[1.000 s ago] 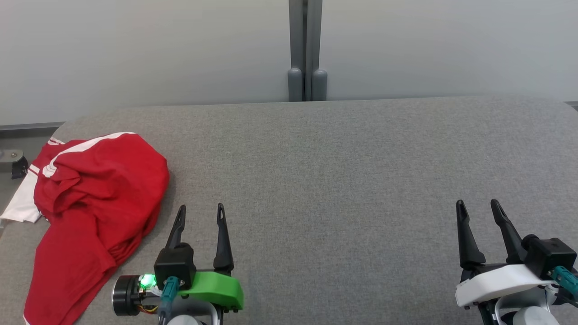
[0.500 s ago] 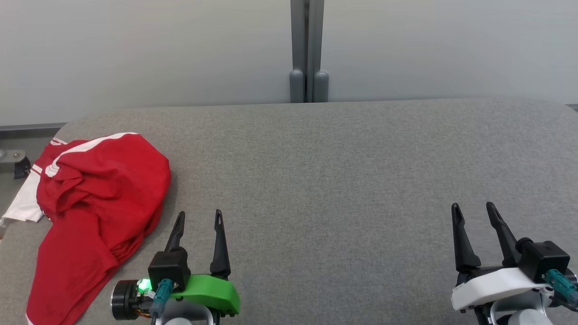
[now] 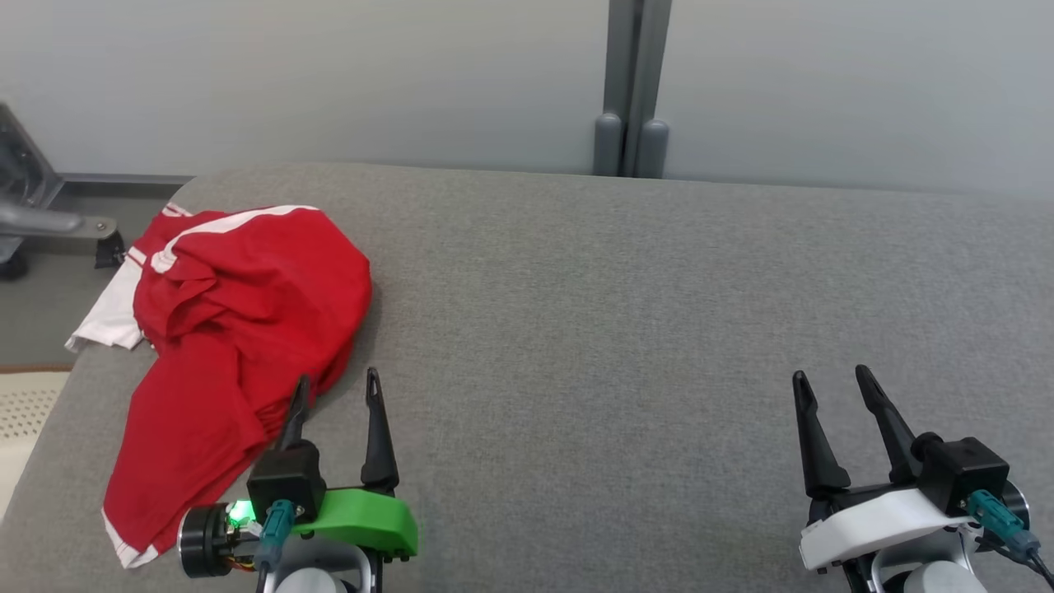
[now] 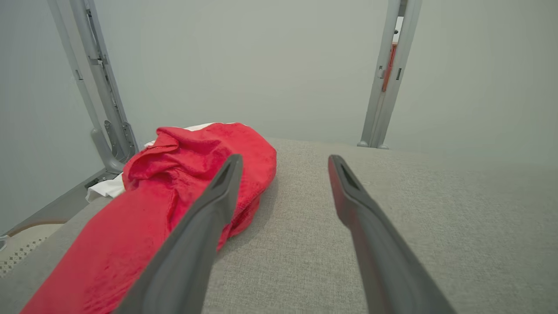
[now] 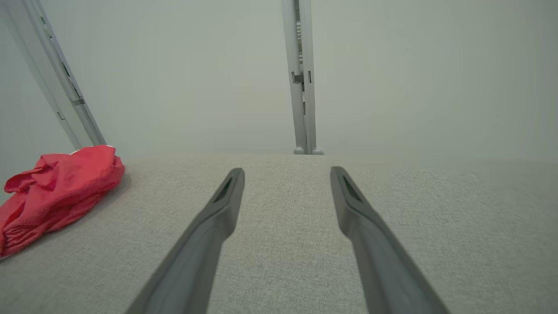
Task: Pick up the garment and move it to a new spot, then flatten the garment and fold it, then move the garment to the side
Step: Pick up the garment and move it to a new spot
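Surface: grey padded table (image 3: 626, 280), pale wall behind | red garment (image 3: 239, 313): crumpled at the left end, not yet lifted | left gripper (image 3: 338, 379): jaws spread, just beside it, nothing held | right gripper (image 3: 830, 375): jaws spread, well apart | progress: every step is judged still to be done

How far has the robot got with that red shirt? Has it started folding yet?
Nothing looks done: the red garment lies crumpled in a heap at the left end of the grey surface. In hand: the left gripper, open and empty, hovers beside it; the right gripper is open, far off. Left: picking up, moving, flattening, folding, setting aside.
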Motion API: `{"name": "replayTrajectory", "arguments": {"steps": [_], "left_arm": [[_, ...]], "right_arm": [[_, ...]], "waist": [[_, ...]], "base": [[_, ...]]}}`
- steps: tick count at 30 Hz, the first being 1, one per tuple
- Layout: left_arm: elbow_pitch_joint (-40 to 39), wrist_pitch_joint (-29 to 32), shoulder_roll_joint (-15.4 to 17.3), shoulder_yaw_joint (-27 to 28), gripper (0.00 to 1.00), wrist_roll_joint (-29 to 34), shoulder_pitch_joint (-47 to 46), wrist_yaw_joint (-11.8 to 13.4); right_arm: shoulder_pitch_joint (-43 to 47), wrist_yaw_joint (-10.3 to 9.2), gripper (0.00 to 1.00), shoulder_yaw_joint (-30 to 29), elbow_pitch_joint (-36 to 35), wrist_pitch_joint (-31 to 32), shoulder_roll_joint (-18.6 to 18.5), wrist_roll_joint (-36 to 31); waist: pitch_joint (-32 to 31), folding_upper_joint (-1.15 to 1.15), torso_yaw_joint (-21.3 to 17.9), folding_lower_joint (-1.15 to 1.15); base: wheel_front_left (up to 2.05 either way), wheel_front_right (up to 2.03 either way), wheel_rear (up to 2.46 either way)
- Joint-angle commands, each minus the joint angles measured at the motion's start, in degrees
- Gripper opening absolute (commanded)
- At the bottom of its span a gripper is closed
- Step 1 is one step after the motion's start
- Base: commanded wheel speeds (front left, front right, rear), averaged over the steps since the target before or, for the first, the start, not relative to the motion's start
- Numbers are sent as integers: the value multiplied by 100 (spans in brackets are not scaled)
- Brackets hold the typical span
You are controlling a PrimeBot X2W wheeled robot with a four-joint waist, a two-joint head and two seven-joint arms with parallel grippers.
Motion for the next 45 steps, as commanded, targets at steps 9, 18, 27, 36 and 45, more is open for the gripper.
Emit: {"name": "replayTrajectory", "arguments": {"steps": [9,18,27,36,45], "left_arm": [[-35,-57,12,196,100,96,-201,-34],[-36,-76,13,270,100,104,-229,-44],[-52,-93,15,401,100,113,-234,-42],[133,-120,17,402,100,153,-258,-120],[353,-131,20,543,100,144,-432,-313]], "right_arm": [[-269,0,100,235,24,-57,-87,-65],[-360,0,100,407,95,-77,-127,-83],[-529,0,100,658,247,-104,-176,-61],[-502,0,100,644,302,-124,-190,-104],[-466,-1,100,691,252,-136,-216,-223]], "waist": [[189,0,825,0],[276,0,1334,0],[404,0,1579,0],[427,0,1742,0],[539,0,1740,0]], "base": [[0,0,0],[0,0,0],[0,0,0],[0,0,0],[0,0,0]]}}
